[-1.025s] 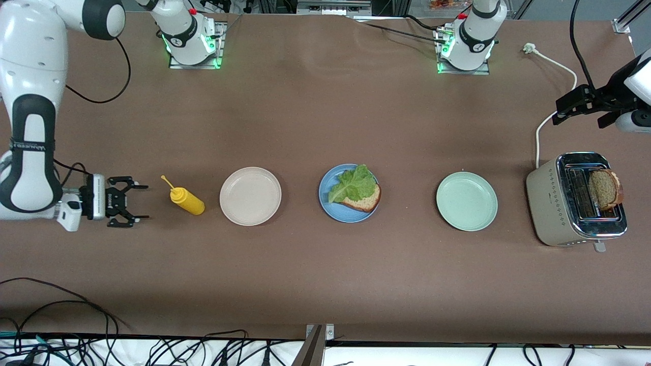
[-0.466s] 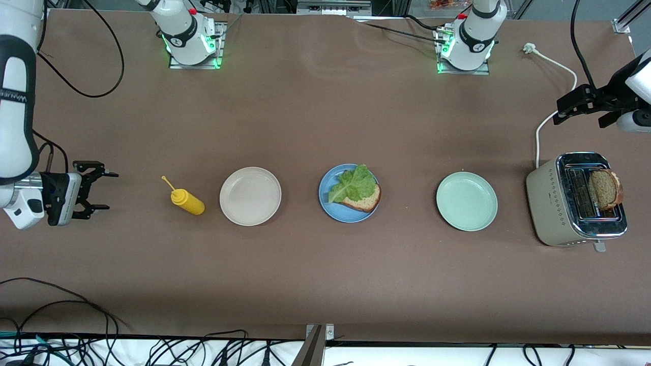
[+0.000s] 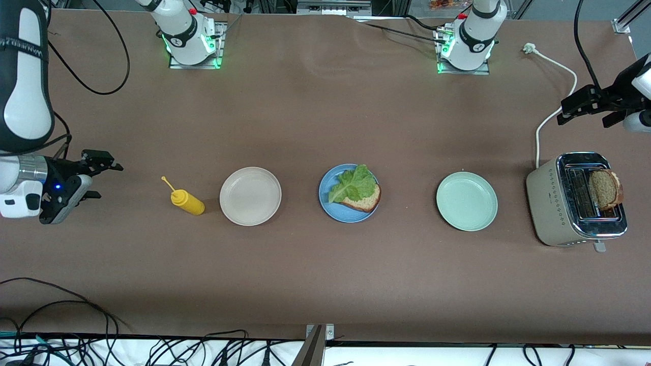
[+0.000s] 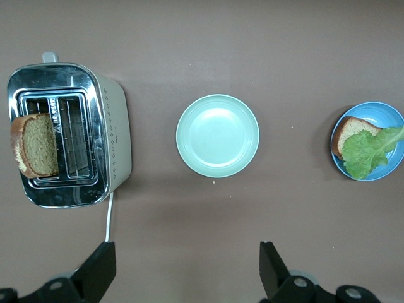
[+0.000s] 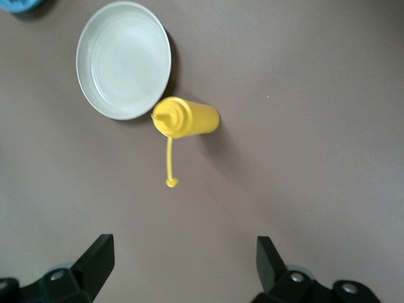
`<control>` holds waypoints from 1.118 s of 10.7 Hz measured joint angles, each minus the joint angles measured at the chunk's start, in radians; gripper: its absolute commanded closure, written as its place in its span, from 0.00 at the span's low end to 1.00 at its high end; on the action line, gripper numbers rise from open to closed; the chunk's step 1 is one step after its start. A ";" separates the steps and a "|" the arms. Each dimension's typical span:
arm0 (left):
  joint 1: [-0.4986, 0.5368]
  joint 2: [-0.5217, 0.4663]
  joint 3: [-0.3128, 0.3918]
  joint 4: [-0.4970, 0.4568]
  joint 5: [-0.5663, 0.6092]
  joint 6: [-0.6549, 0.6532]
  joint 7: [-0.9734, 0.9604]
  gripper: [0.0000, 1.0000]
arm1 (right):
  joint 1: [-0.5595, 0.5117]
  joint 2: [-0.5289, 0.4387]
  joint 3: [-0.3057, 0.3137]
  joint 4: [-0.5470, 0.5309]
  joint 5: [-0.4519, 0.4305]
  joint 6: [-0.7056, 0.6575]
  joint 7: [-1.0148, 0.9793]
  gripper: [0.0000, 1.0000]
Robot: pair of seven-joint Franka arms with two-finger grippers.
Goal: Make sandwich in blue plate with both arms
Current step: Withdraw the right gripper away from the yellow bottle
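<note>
The blue plate (image 3: 346, 193) holds one bread slice (image 3: 365, 199) under lettuce (image 3: 352, 184), the second slice (image 3: 604, 189) sits in the toaster (image 3: 574, 201) well away, and both the left gripper (image 3: 580, 107) and right gripper (image 3: 99, 175) hang spread, empty.

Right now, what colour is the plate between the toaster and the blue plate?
Pale green, and it holds nothing. The left wrist view shows it best.

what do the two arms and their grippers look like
Both arms are glossy white with black joint bands and loose black cables; green lights glow at their bases. The right gripper is black on a silver-and-white wrist showing a small blue light. The left gripper is black too.
</note>
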State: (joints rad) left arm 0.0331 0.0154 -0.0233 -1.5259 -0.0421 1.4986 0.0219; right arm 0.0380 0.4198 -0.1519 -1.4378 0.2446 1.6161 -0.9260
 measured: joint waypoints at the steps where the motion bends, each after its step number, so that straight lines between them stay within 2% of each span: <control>1: 0.000 0.000 0.000 0.000 0.000 0.000 0.000 0.00 | 0.000 -0.018 0.021 0.000 -0.014 -0.011 0.081 0.00; 6: 0.001 0.000 0.001 0.000 0.000 0.000 0.000 0.00 | 0.001 -0.127 0.110 -0.044 -0.100 -0.027 0.516 0.00; 9: 0.001 -0.001 0.003 0.000 0.000 -0.001 0.000 0.00 | -0.006 -0.214 0.112 -0.061 -0.205 -0.008 0.563 0.00; 10: 0.001 -0.001 0.003 0.000 0.000 -0.001 0.000 0.00 | -0.009 -0.239 0.112 -0.064 -0.212 0.006 0.573 0.00; 12: 0.001 -0.001 0.004 0.000 0.000 -0.001 0.000 0.00 | -0.010 -0.286 0.126 -0.077 -0.212 0.011 0.721 0.00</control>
State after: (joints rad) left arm 0.0346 0.0142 -0.0194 -1.5254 -0.0421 1.4972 0.0219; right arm 0.0282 0.1343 -0.0261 -1.5150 0.0330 1.6273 -0.2048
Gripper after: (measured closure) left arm 0.000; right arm 0.000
